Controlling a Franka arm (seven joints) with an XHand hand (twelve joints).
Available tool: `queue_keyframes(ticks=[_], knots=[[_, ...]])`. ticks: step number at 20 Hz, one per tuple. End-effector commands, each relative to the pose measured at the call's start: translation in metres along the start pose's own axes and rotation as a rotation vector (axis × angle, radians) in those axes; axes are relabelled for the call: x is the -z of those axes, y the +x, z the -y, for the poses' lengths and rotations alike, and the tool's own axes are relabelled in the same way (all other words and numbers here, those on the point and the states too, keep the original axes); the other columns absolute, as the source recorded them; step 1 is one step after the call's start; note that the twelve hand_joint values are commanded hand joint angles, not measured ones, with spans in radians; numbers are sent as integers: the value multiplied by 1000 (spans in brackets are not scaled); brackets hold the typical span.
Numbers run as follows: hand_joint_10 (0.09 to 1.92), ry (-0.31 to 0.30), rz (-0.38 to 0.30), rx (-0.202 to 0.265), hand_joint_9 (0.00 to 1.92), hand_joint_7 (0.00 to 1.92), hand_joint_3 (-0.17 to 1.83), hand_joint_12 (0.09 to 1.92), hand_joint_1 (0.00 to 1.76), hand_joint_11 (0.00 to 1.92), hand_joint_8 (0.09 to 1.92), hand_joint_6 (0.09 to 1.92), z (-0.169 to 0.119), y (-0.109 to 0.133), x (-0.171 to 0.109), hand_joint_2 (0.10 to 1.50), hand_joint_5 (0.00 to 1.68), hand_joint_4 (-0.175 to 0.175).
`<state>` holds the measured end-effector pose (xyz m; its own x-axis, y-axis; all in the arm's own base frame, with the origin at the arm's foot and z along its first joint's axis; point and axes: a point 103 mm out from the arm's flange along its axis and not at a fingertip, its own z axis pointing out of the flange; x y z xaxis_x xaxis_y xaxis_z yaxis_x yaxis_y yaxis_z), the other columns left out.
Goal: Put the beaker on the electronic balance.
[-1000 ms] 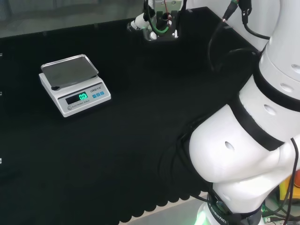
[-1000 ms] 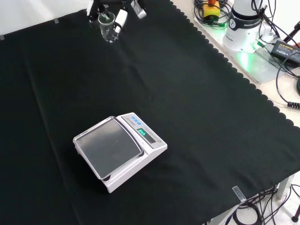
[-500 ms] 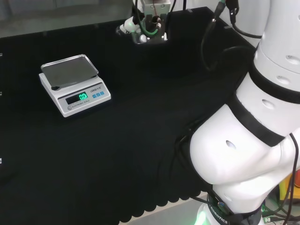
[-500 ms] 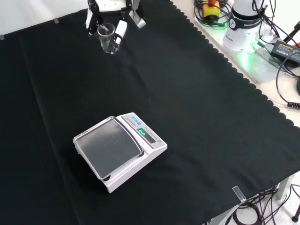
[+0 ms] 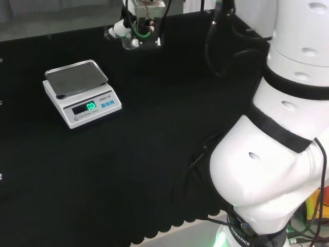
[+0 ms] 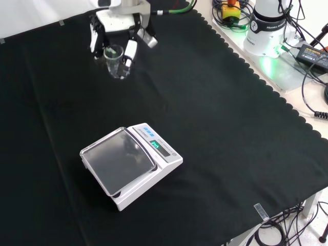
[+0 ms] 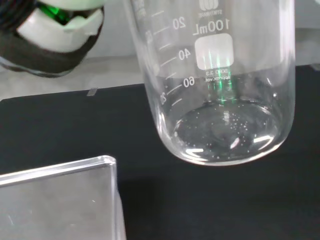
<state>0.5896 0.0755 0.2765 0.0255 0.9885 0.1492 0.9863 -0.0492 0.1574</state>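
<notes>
Hand (image 6: pixel 119 32) with the beaker (image 6: pixel 116 62) clamped in its fingers has travelled: in the front view it has come down from the top edge of the cloth, beaker now nearer the electronic balance (image 6: pixel 130 165), though well apart from it. In the head view the hand (image 5: pixel 138 32) has slid left, closing on the balance (image 5: pixel 81 92), which now sits to the hand's lower left. The arm's white links (image 5: pixel 288 103) have swung too, standing taller at the head view's right. In the wrist view the beaker (image 7: pixel 215 80) hangs just beside a corner of the balance pan (image 7: pixel 60 200).
</notes>
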Motion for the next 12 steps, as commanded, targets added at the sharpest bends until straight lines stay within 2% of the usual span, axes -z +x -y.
queue_keyframes(ticks=[1, 6, 12], knots=[[485, 35, -65, 27, 1920, 1812, 594, 710, 1043, 1661, 444, 721, -39, 36, -39, 883, 1420, -175], [487, 70, -72, 60, 1920, 1813, 592, 711, 1047, 1661, 443, 720, -55, 58, -59, 882, 1421, -175], [488, 65, -111, 107, 1920, 1814, 592, 712, 1049, 1659, 442, 719, -61, 95, -76, 881, 1422, -175]])
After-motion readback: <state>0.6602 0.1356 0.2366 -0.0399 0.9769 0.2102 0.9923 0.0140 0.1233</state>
